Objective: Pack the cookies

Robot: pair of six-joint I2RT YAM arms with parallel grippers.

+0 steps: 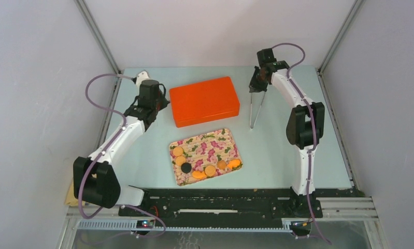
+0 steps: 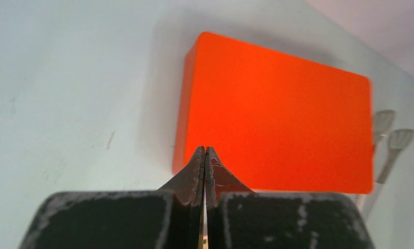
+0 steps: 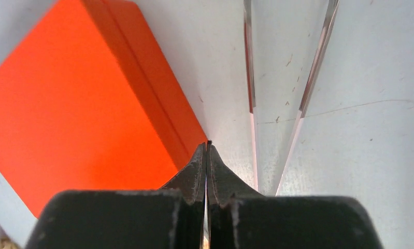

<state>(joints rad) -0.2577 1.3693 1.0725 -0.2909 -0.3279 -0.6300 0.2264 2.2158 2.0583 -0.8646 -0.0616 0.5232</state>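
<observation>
Left gripper, fingers pressed together and pinching nothing, hangs over the bench at the 9 o'clock end of a closed orange box. The right gripper is likewise pressed shut and empty, at about 2 o'clock of the same box. A pair of clear tongs lies on the bench just beside the right gripper, its two arms spreading towards it.

The cookies are small flat discs: six golden-orange and one black are visible in the top view. They lie on a floral tray, which sits at 6 o'clock of the box. Two orange cookies lie along the tray's 9 o'clock side, the black cookie sits near the corner, and four more orange ones line the 6 o'clock edge.

The left arm reaches forward from its base with the elbow low and the wrist turned towards the box. The right arm rises at its base, folds at a high elbow and stretches to the far edge of the bench.
</observation>
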